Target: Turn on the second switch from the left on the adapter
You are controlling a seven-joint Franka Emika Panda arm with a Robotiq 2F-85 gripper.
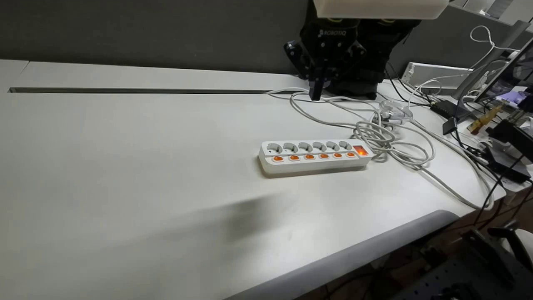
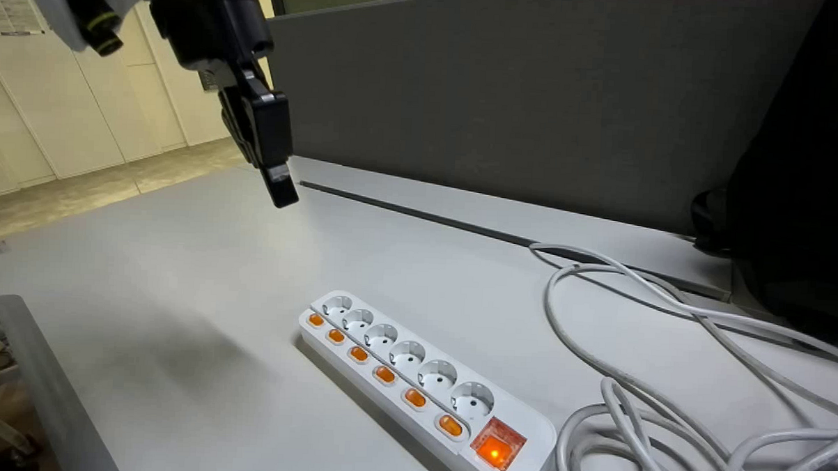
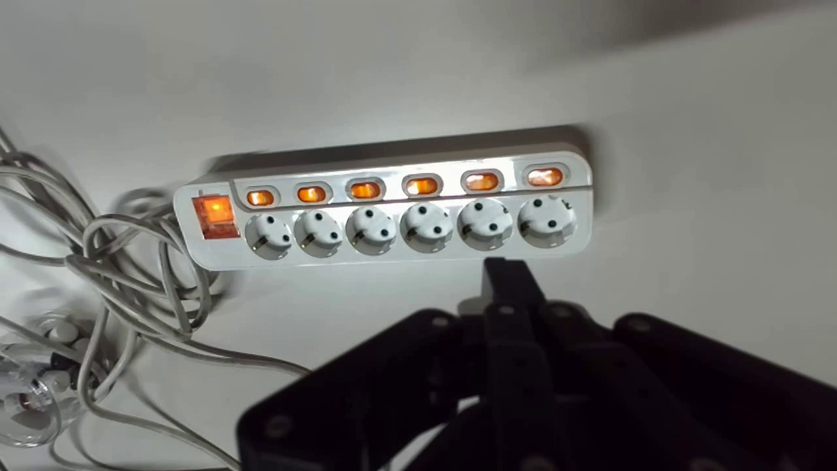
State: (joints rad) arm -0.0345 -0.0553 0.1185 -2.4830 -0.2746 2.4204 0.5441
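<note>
The adapter (image 1: 316, 167) is a long white power strip lying on the table, with a row of grey-white sockets and a row of small orange switches. It shows in both exterior views (image 2: 385, 406) and, turned round, in the wrist view (image 3: 219, 256). The second switch (image 1: 294, 158) is one in from the end away from the cord; it also shows in the wrist view (image 3: 482, 181). Whether it is on cannot be told. My gripper (image 1: 316, 95) is shut and empty, fingertips together, raised above the table behind the adapter. In the wrist view its tips (image 3: 505, 263) appear beside the socket-side edge.
A larger lit orange switch (image 1: 360, 150) sits at the adapter's cord end. A tangle of white cables (image 1: 374, 135) lies beside that end, with a clear plastic object (image 1: 395, 111) behind it. A dark grey partition (image 1: 145, 37) stands along the table's back.
</note>
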